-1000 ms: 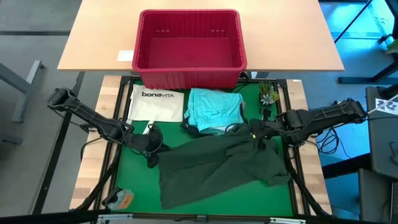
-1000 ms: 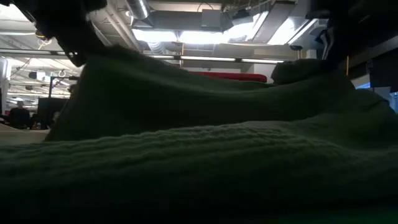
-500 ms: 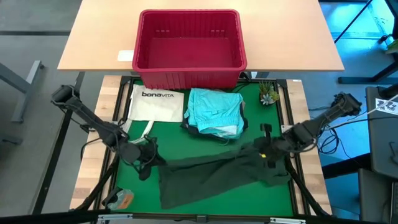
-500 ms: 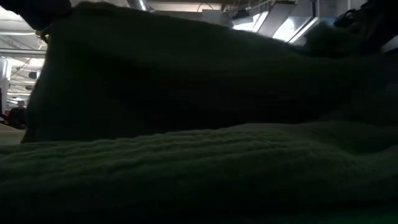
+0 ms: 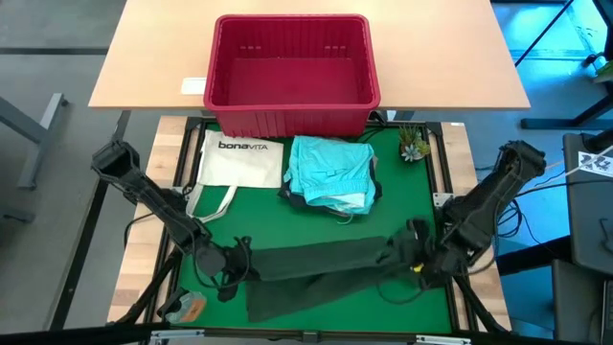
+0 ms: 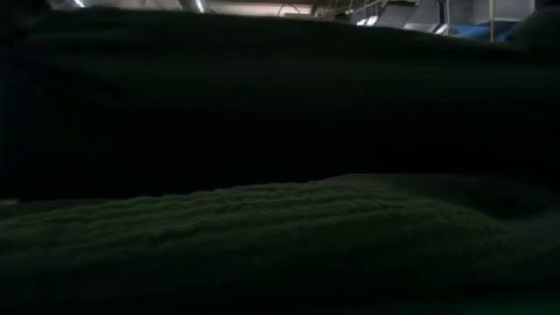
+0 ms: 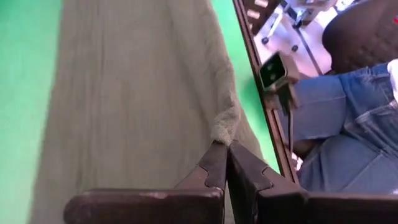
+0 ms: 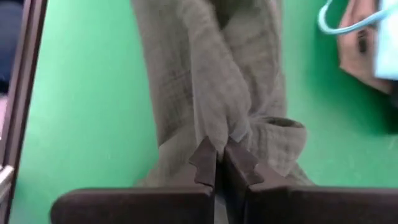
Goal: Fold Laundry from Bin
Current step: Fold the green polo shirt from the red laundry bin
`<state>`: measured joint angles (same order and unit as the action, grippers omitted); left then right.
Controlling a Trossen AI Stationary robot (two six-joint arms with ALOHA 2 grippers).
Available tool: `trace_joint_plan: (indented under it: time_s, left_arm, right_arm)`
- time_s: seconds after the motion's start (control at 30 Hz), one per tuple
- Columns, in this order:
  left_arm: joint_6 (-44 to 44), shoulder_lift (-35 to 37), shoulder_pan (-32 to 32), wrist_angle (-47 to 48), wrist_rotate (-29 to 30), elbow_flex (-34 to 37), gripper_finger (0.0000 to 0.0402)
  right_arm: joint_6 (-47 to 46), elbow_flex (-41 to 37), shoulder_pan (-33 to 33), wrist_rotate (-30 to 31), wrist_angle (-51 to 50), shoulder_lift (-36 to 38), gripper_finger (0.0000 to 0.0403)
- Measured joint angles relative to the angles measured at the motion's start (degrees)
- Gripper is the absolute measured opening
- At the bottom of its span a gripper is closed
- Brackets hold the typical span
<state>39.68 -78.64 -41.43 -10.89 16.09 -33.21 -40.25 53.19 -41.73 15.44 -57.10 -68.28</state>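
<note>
**High view: dark green garment's far edge drawn toward the near edge**

High view shows the change. A second ago the dark green garment (image 5: 316,273) lay spread wide and reached up close to the light turquoise garment. Now both claws have carried its far edge away from the bin, so the cloth lies as a narrow band across the green mat (image 5: 287,216) on the bench. The left claw (image 5: 233,264) is closed on one end of that edge, and the right claw (image 5: 414,257) is pinched shut on the other. I judge this to be the first fold, nearly laid down.

The light turquoise garment (image 5: 330,171) and the white tote bag (image 5: 241,158) sit just beside the bin, which looks empty.

From the low view almost nothing can be made out: dark cloth fills it. Whether the carried edge lines up with the near edge cannot be told. A person's jeans (image 7: 336,124) show beyond the bench.
</note>
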Motion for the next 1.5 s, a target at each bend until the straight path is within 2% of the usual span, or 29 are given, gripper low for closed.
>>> trace_joint_plan:
  time_s: [0.17, 0.4, 0.6, 0.77, 0.87, 1.23, 1.37, 1.5]
  left_arm:
    - [3.26, -4.58, -1.12, -2.69, -0.77, 0.0, 0.0]
    - [3.7, -9.47, -1.47, -8.89, -3.94, 0.0, 0.0]
    - [3.81, -10.31, -1.42, -9.93, -6.22, -0.02, 0.0001]
    - [5.75, -10.31, -1.42, -9.15, -6.96, 0.0, 0.0029]
    - [8.19, -10.31, -0.61, -8.94, -7.03, 0.0, 0.0054]
    - [9.78, -10.31, 2.12, -9.16, -6.03, 0.0, 0.0141]
    - [9.82, -10.31, 2.66, -9.3, -3.37, 0.0, 0.0159]
    - [9.78, -10.31, 3.43, -9.31, -2.97, 0.0, 0.0168]
  right_arm:
    - [0.0, 0.0, -1.9, -0.17, 0.18, -5.23, 0.0007]
    - [0.13, 0.0, -1.75, -3.69, 0.33, -11.3, 0.0007]
    - [0.04, 0.0, -1.75, -4.76, 1.02, -12.73, 0.0007]
    - [0.07, -0.05, -1.8, -6.94, 1.44, -12.73, 0.0012]
    - [0.12, -0.04, -1.8, -8.06, 1.56, -12.73, 0.0034]
    - [0.04, -0.04, -1.8, -10.8, 1.56, -12.73, 0.0183]
    - [0.07, -0.04, -1.75, -14.71, 1.47, -12.73, 0.0213]
    - [0.16, 0.21, -1.75, -20.8, 0.49, -12.73, 0.0224]
